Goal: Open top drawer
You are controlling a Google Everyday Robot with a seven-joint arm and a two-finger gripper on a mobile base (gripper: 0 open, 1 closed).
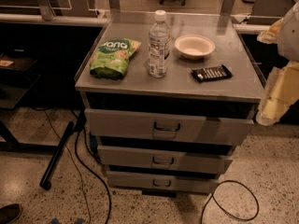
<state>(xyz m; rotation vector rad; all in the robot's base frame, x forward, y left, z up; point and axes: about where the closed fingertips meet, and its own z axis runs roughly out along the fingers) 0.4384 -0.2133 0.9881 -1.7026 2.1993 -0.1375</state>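
The top drawer point(126, 124) is the widest grey metal front, just under the cabinet top point(233, 85). Its small dark U-shaped pull point(167, 127) sits at the centre. A dark gap shows above the front. Two narrower drawers lie below it, the middle one point(126, 157) and the bottom one point(131, 180). My arm, white and yellowish, hangs at the right edge of the view. My gripper point(268, 115) is beside the cabinet's right front corner, to the right of the pull and not touching it.
On the cabinet top lie a green snack bag point(113, 57), a clear water bottle point(159, 43), a white bowl point(194, 46) and a dark wrapped bar point(211, 73). Black cables point(233, 204) and a black pole point(57, 155) lie on the speckled floor.
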